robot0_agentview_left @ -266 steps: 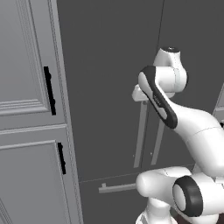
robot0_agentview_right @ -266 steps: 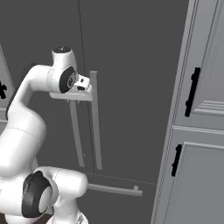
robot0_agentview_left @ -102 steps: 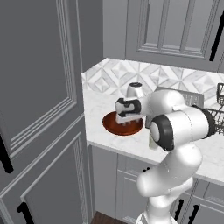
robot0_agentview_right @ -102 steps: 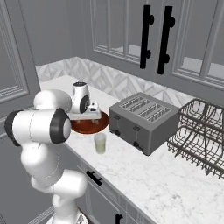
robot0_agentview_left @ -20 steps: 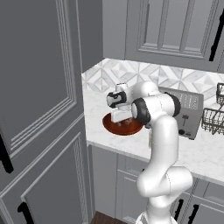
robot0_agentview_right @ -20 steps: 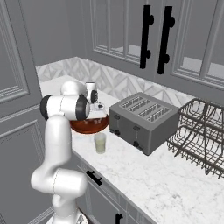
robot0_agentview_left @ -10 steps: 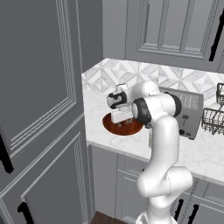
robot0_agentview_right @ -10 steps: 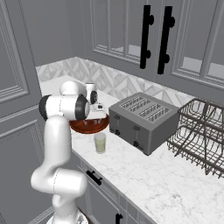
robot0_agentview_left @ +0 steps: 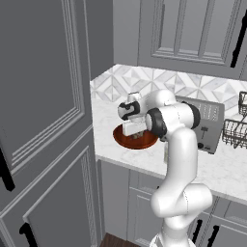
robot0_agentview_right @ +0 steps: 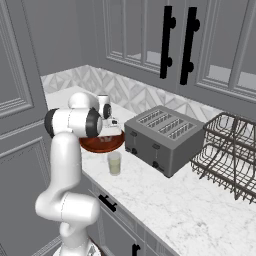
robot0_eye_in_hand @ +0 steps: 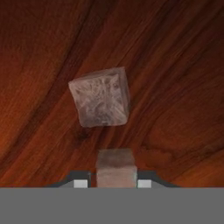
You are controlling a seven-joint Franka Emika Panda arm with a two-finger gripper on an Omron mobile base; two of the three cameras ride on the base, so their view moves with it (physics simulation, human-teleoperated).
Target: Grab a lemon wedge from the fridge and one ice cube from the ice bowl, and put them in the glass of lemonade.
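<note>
1. Since a second ago the arm has barely shifted; the gripper (robot0_agentview_left: 136,135) has stayed low in the bowl (robot0_agentview_left: 121,138), and the base views match the earlier ones.
2. In the hand view a pale cube (robot0_eye_in_hand: 115,171) sits at the bottom edge between the two dark fingertips (robot0_eye_in_hand: 80,182), its lower part cut off by the frame; the jaws appear closed on it, though the contact itself is hard to see.
3. A second cube (robot0_eye_in_hand: 101,103), tilted on a corner, lies free on the reddish wood of the bowl (robot0_eye_in_hand: 175,65) just beyond the held one, apart from it.
4. In the left base view the hand covers much of the bowl; only its front and left rim show, near the counter's (robot0_agentview_left: 108,120) front left edge.
5. In the right base view the arm and hand hide only the back and left of the bowl (robot0_agentview_right: 112,142); the gripper (robot0_agentview_right: 114,121) is small and its jaws cannot be made out there.
6. The glass (robot0_agentview_right: 115,163) stands upright near the counter's (robot0_agentview_right: 165,195) front edge, just in front of the bowl, apart from it, pale liquid inside. In the left view the arm hides it.
7. The toaster (robot0_agentview_right: 165,137) sits to the right of the bowl, a wire rack (robot0_agentview_right: 227,152) beyond it, cut off at the right edge.
</note>
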